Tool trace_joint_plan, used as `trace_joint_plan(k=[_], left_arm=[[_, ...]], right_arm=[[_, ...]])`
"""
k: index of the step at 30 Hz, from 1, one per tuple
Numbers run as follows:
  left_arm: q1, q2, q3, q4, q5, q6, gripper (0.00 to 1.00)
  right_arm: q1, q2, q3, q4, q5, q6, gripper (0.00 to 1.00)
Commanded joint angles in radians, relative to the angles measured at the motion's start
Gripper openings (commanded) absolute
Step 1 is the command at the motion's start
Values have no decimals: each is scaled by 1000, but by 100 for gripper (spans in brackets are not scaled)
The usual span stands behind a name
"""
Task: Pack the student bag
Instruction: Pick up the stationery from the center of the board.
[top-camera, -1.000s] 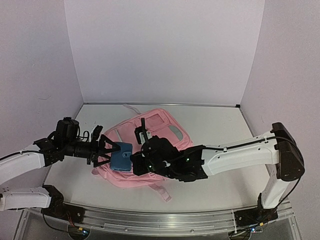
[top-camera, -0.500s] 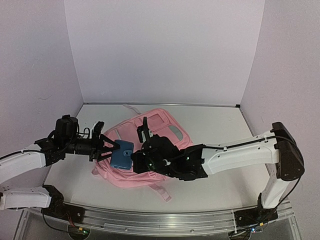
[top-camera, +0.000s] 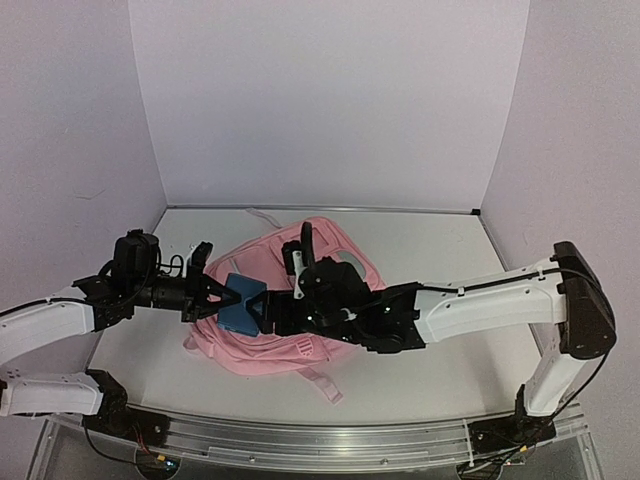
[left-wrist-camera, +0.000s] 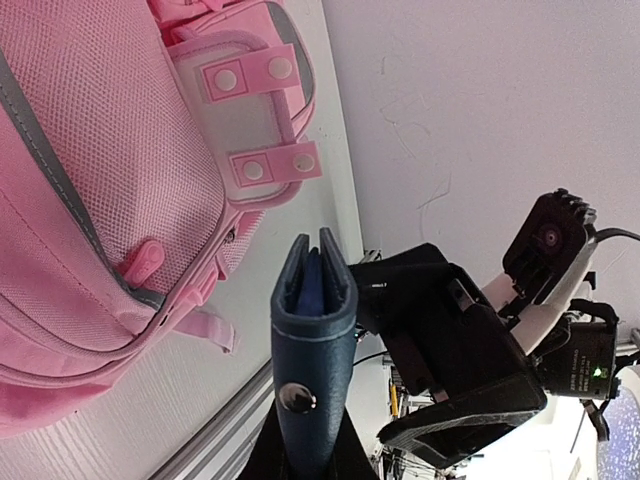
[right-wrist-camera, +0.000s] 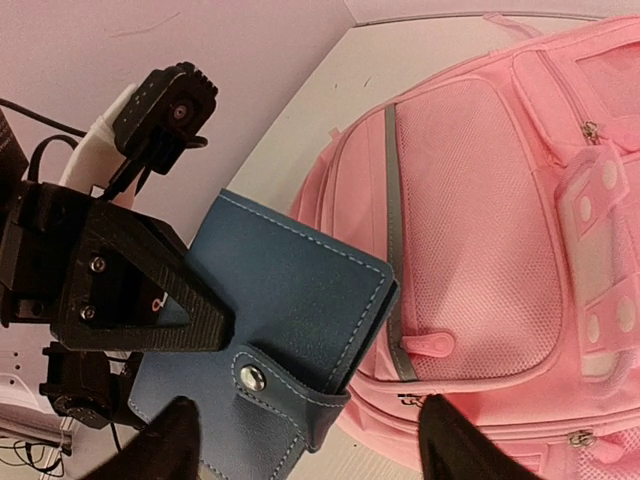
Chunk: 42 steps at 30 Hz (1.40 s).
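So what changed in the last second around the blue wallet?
The left gripper closed on the blue wallet, which the right gripper had been holding. The right gripper's jaws then opened and let it go. The wallet hangs over the pink backpack much where it was, and the backpack has not moved.

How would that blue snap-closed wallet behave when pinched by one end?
Probably fairly stiff: the blue wallet sticks out flat with the left gripper shut on just one end. Its covers gape slightly at the free edge, so it may squash a little. The leather-like surface looks smooth, so it could slip.
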Motion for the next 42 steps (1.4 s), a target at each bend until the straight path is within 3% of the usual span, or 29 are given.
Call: trace_joint_plan(k=[1, 4, 9, 13, 22, 27, 29, 32, 33, 35, 39, 42], left_arm=[[-3, -2, 3, 50, 35, 87, 0], [-3, 38, 37, 43, 124, 168, 0], [-5, 93, 123, -82, 287, 325, 0], [-20, 125, 188, -145, 405, 412, 0], [-81, 210, 330, -349, 491, 570, 0], [-112, 233, 354, -355, 537, 578, 0], [-119, 240, 363, -362, 543, 585, 0], [-121, 243, 373, -378, 536, 597, 4], [-122, 240, 372, -376, 518, 597, 11], [-121, 226, 363, -354, 450, 575, 34], [-121, 155, 278, -143, 306, 421, 73], [-121, 95, 181, 113, 228, 274, 82]], right_arm=[[-26, -119, -31, 46, -33, -18, 87], [-73, -168, -60, 37, -139, -62, 92], [-154, -212, -64, -29, -472, -170, 94], [-167, -210, -18, -133, -619, -225, 93], [-196, -184, 4, -135, -853, -235, 87], [-197, -140, 26, -121, -890, -216, 71], [-197, -121, 22, -88, -900, -194, 58], [-198, -111, 3, -1, -902, -142, 29], [-199, -116, -6, 17, -876, -122, 19], [-201, -137, -29, 57, -799, -86, 0], [-220, -214, -127, 194, -665, -2, 0], [-236, -279, -215, 314, -601, 51, 0]])
